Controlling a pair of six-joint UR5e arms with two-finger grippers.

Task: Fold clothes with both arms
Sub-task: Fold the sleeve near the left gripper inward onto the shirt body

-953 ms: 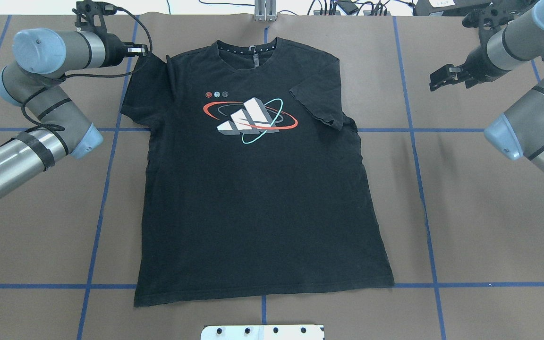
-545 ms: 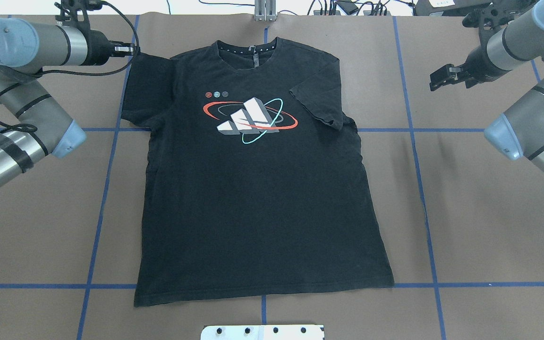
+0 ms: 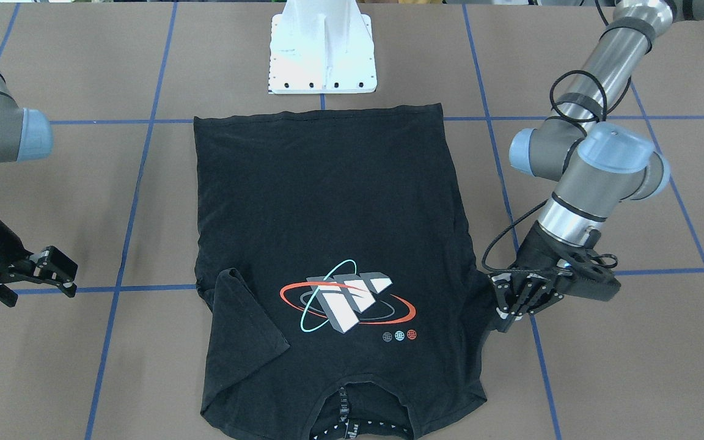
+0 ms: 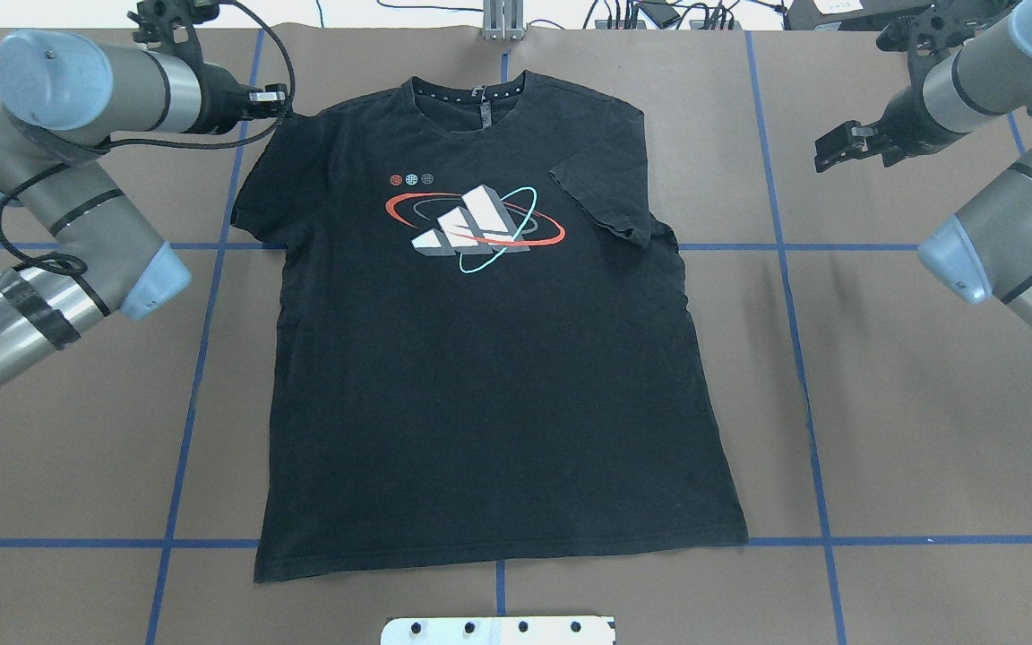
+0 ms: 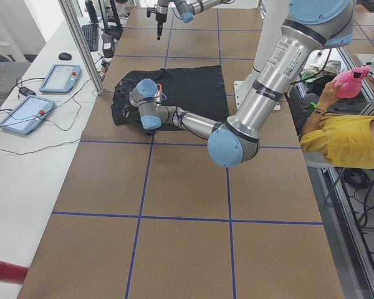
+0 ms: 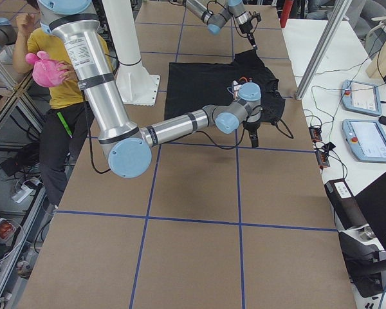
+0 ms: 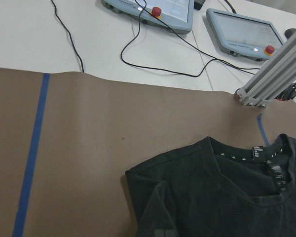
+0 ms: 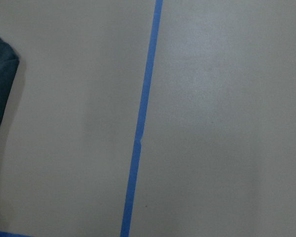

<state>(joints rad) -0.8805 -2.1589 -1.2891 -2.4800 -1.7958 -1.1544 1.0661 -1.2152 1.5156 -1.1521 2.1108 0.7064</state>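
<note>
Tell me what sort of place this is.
Probably a robotics lab: silver-grey jointed robot arms, a brown table gridded with blue tape, and grey touchscreen pendants with red stop buttons.

The left arm (image 4: 108, 235) and right arm (image 4: 1000, 219) are showing silver-grey tubular links, light blue joint caps and black bands. A black cable (image 4: 184, 143) is looping along the left arm. Both end effectors, left (image 3: 503, 318) and right (image 3: 66, 276), are showing black linkages with pale rivets.
</note>
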